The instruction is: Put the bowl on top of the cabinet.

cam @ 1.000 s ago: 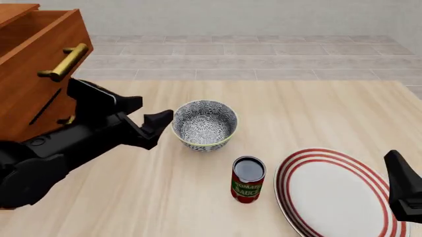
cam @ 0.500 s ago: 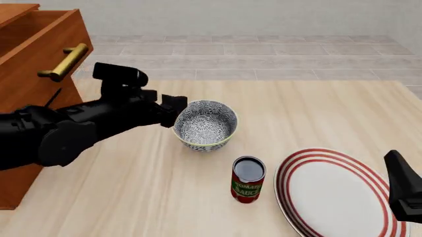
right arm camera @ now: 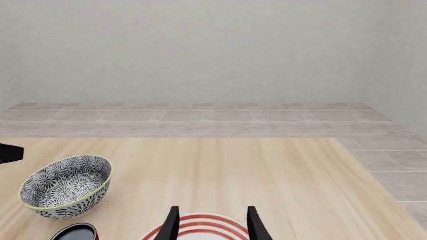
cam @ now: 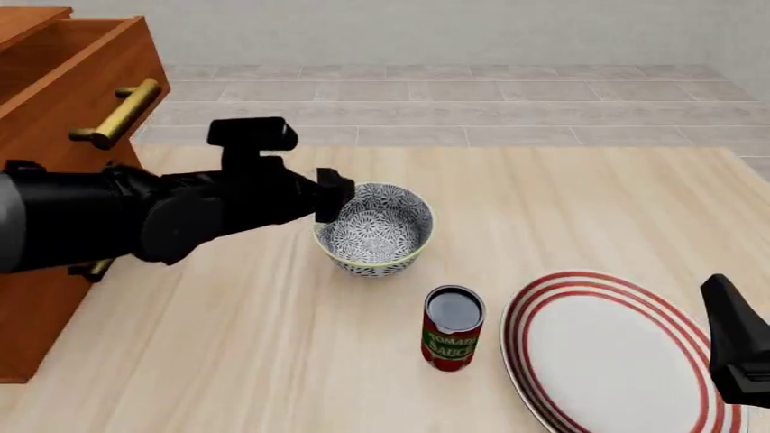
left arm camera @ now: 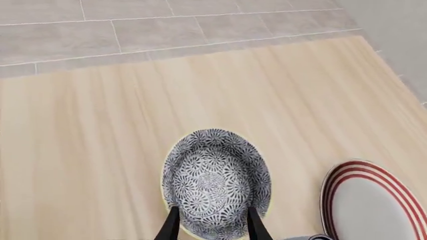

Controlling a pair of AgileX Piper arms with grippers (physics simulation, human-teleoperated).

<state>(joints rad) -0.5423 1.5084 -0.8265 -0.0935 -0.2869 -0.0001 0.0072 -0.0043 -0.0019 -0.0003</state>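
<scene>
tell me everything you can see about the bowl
The bowl is small, deep and round, white with a dense dark blue-grey floral pattern inside and out and a pale yellowish rim; it looks ceramic. It stands upright and empty on the table, right of the cabinet, behind the can. The left pincer is open, fingers straddling its near rim, contact unclear.

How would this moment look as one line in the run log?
phase: reach | left claw: open, over bowl near rim | bowl: on table | right claw: open, idle above plate
</scene>
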